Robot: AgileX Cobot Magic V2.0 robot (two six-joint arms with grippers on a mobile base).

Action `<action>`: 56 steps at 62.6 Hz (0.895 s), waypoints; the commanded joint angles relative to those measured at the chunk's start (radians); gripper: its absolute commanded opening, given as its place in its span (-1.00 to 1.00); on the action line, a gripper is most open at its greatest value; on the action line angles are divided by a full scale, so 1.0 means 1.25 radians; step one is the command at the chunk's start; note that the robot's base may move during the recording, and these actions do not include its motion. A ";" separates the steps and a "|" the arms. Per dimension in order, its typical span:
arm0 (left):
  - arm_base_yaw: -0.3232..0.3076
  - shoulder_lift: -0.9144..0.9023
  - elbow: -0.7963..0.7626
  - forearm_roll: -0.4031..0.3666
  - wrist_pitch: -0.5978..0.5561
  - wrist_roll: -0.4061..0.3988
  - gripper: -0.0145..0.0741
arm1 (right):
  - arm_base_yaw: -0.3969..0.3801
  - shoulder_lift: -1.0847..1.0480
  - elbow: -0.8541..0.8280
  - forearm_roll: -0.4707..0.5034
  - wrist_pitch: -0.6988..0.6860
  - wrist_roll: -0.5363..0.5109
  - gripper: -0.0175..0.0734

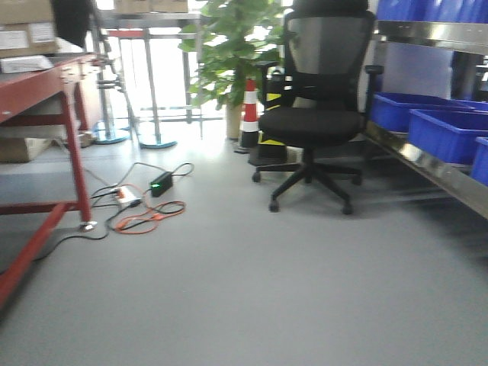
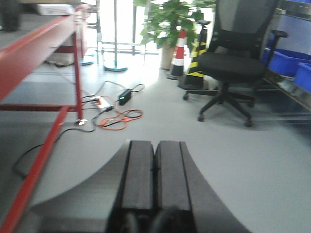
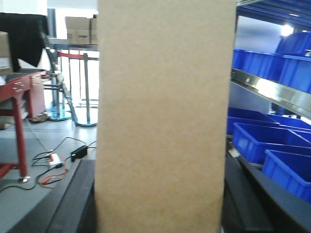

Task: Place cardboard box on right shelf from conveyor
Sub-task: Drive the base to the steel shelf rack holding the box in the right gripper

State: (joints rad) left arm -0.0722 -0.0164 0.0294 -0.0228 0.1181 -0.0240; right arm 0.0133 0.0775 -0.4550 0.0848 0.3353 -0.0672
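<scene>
The plain tan cardboard box (image 3: 163,97) fills the middle of the right wrist view, standing tall between the dark fingers (image 3: 80,194) of my right gripper (image 3: 160,204), which is shut on its two sides. The right shelf (image 3: 272,94), shiny steel, runs along the right of that view, and its lip (image 1: 427,164) also shows in the front view. My left gripper (image 2: 154,145) is shut with its pads pressed together and nothing between them, hanging over bare grey floor. The conveyor is out of view.
A black office chair (image 1: 313,114) stands ahead near the shelf. Blue bins (image 1: 442,130) sit on the rack. A red-framed table (image 1: 46,84) with labelled boxes is at the left. Cables and a power strip (image 1: 145,206) lie on the floor, with a traffic cone (image 1: 249,114) and a plant behind.
</scene>
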 commanded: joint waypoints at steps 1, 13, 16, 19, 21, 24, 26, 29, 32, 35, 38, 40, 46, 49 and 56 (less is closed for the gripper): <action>0.000 -0.006 0.008 0.001 -0.070 -0.004 -0.94 | -0.001 0.017 -0.022 -0.001 -0.083 -0.006 -0.50; 0.000 -0.006 0.008 0.001 -0.070 -0.004 -0.94 | -0.001 0.017 -0.022 -0.001 -0.083 -0.006 -0.50; 0.000 -0.006 0.008 0.001 -0.070 -0.004 -0.94 | -0.001 0.017 -0.022 -0.001 -0.083 -0.006 -0.50; 0.000 -0.006 0.008 0.001 -0.070 -0.004 -0.94 | -0.001 0.017 -0.022 -0.001 -0.083 -0.006 -0.50; 0.000 -0.006 0.008 0.001 -0.070 -0.004 -0.94 | -0.001 0.017 -0.022 -0.001 -0.083 -0.006 -0.50; 0.000 -0.006 0.008 0.001 -0.070 -0.004 -0.94 | -0.001 0.017 -0.022 -0.001 -0.083 -0.006 -0.50; 0.000 -0.006 0.008 0.001 -0.070 -0.004 -0.94 | -0.001 0.017 -0.022 -0.001 -0.083 -0.006 -0.50; 0.000 -0.006 0.008 0.001 -0.070 -0.004 -0.94 | -0.001 0.017 -0.022 -0.001 -0.083 -0.006 -0.50; 0.000 -0.006 0.008 0.001 -0.070 -0.004 -0.94 | -0.001 0.017 -0.022 -0.001 -0.083 -0.006 -0.50; 0.000 -0.006 0.008 0.001 -0.070 -0.004 -0.94 | -0.001 0.017 -0.022 -0.001 -0.083 -0.006 -0.50; 0.000 -0.006 0.008 0.001 -0.070 -0.004 -0.94 | -0.001 0.017 -0.022 -0.001 -0.083 -0.006 -0.50; 0.000 -0.006 0.008 0.001 -0.070 -0.004 -0.94 | -0.001 0.017 -0.022 -0.001 -0.083 -0.006 -0.50; 0.000 -0.006 0.008 0.001 -0.070 -0.004 -0.94 | -0.001 0.017 -0.022 -0.001 -0.083 -0.006 -0.50; 0.000 -0.006 0.008 0.001 -0.070 -0.004 -0.94 | -0.001 0.017 -0.022 -0.001 -0.083 -0.006 -0.50; 0.000 -0.006 0.008 0.001 -0.070 -0.004 -0.94 | -0.001 0.017 -0.022 -0.001 -0.083 -0.006 -0.50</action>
State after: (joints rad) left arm -0.0722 -0.0164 0.0294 -0.0228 0.1181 -0.0240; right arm 0.0133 0.0775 -0.4550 0.0848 0.3353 -0.0672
